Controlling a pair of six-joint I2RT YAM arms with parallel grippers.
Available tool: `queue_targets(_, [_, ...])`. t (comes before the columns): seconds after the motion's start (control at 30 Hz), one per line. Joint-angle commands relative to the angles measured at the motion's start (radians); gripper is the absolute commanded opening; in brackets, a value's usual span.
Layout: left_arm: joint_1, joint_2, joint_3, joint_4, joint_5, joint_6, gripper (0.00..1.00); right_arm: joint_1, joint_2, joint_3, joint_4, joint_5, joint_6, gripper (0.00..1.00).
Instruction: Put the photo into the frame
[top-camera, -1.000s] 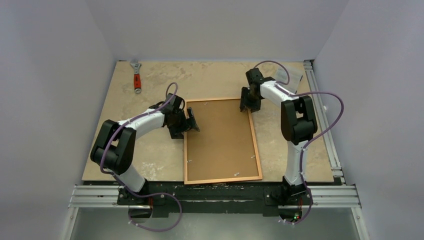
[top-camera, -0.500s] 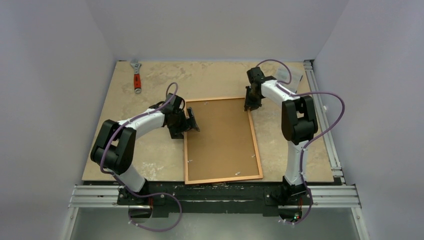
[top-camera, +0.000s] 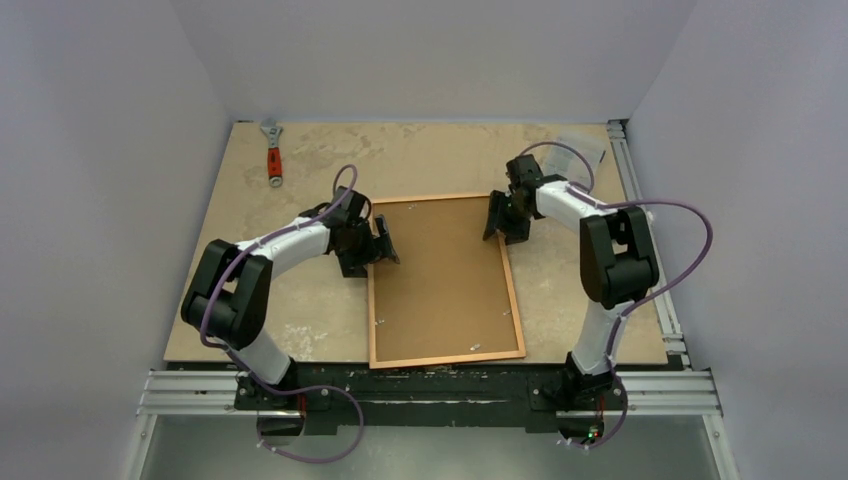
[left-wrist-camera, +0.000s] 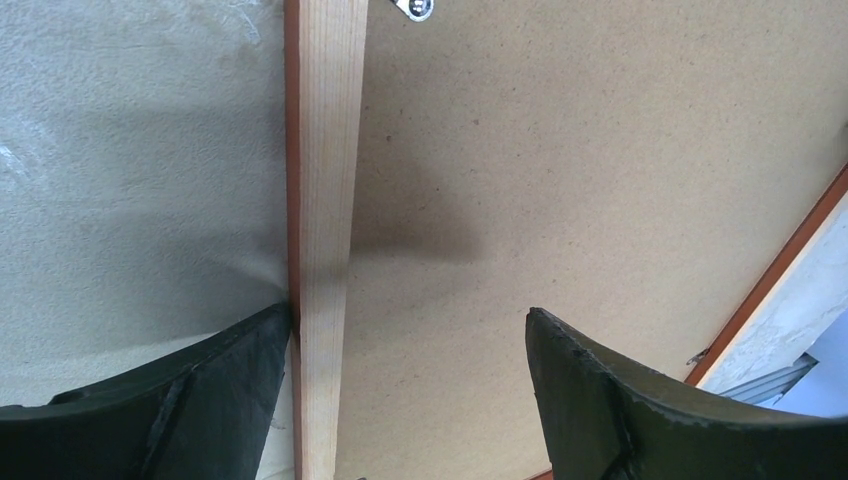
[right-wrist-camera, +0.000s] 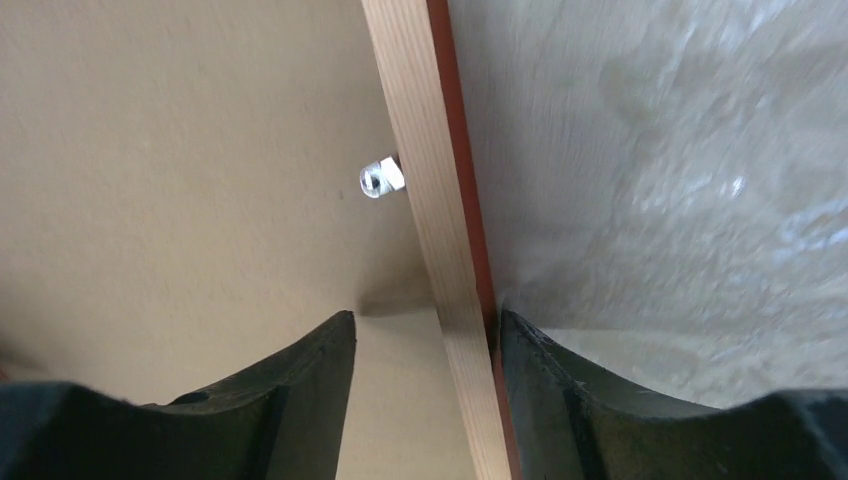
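The frame (top-camera: 445, 358) lies face down in the middle of the table, and the plain brown backing board fills it. My left gripper (top-camera: 383, 243) is open across the frame's left rail (left-wrist-camera: 325, 150): one finger touches the rail's outer edge, the other hovers over the brown back (left-wrist-camera: 560, 150). My right gripper (top-camera: 497, 222) is open across the right rail (right-wrist-camera: 420, 130) near the far corner. Its outer finger (right-wrist-camera: 560, 400) is against the rail, and its inner one rests over the brown back (right-wrist-camera: 180, 150).
A red-handled wrench (top-camera: 272, 152) lies at the far left of the table, and a clear plastic box (top-camera: 585, 150) sits at the far right. Small metal tabs (right-wrist-camera: 380, 178) stick out from the frame's rails. Aluminium rails (top-camera: 645, 230) run along the right and near edges.
My right gripper has slid a little nearer along the frame's right rail, and its elbow has swung outward to the right. The left arm has not moved.
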Motion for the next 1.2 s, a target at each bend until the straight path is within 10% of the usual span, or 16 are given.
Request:
queue_targets(0.0, [-0.01,0.033,0.024,-0.047,-0.01,0.026,0.85,-0.001,-0.096,-0.1,0.041,-0.102,0.017,0.54])
queue_targets(0.47, [-0.047,0.274,0.466,-0.171,0.017,0.095,0.83,0.056,-0.506,-0.596,0.135,-0.214,0.124,0.52])
queue_targets(0.7, [-0.052,0.224,0.569,-0.368,-0.237,0.142,0.91,0.205,-0.633,-0.687,0.177,-0.2,0.263,0.54])
queue_targets(1.17, [-0.13,-0.6,-0.163,-0.503,-0.295,-0.235,0.86,0.212,-0.786,-0.558,0.049,-0.099,0.226,0.61])
